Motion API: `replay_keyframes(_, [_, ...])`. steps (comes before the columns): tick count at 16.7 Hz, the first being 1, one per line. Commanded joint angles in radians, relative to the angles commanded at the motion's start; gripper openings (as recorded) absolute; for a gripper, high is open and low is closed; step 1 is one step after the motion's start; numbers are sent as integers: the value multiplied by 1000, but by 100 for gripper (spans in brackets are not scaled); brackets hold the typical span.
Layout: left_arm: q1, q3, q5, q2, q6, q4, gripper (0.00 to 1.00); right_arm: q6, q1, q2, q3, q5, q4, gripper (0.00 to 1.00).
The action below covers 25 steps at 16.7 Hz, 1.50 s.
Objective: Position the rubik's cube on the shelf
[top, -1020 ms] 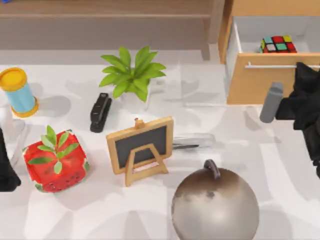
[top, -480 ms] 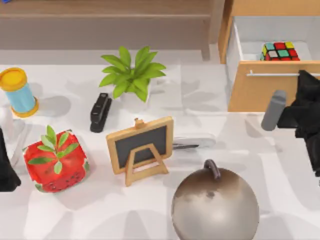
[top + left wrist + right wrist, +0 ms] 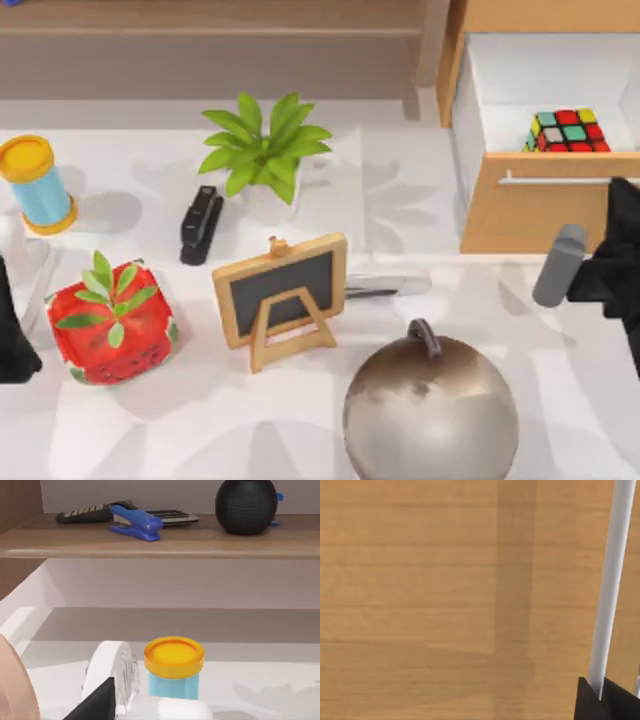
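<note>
The rubik's cube (image 3: 568, 130) lies inside the open white drawer (image 3: 500, 90) of the light-wood cabinet at the back right. Along the back runs the long wooden shelf (image 3: 200, 20), which shows from slightly above in the left wrist view (image 3: 200, 542). My right gripper (image 3: 622, 192) is at the drawer front, shut on its silver handle (image 3: 560, 180). In the right wrist view the handle (image 3: 610, 590) runs down between the black fingertips of that gripper (image 3: 600, 697). My left arm (image 3: 12, 340) stays parked at the table's left edge.
On the table stand a green plant (image 3: 262, 145), a black stapler (image 3: 200, 225), a small chalkboard easel (image 3: 282, 295), a strawberry box (image 3: 110, 325), a large metal ball (image 3: 430, 410) and a yellow-capped blue spool (image 3: 35, 185). The shelf holds a blue stapler (image 3: 136, 522), a slotted spatula and a black speaker (image 3: 246, 505).
The drawer has slid further out toward the table's front, drawn by my right gripper on its handle. The rubik's cube rode along and more of it shows. The left arm has not moved.
</note>
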Motion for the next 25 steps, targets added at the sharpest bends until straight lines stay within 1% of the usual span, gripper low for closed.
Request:
replay_keyframes(1, [0, 0, 0, 0, 0, 0, 100, 0, 0, 0, 0, 0, 0, 0])
replay_keyframes(14, [0, 0, 0, 0, 0, 0, 100, 0, 0, 0, 0, 0, 0, 98])
replay_keyframes(15, [0, 0, 0, 0, 0, 0, 100, 0, 0, 0, 0, 0, 0, 100])
replay_keyframes(25, [0, 0, 0, 0, 0, 0, 100, -1, 6, -2, -11, 5, 13, 100])
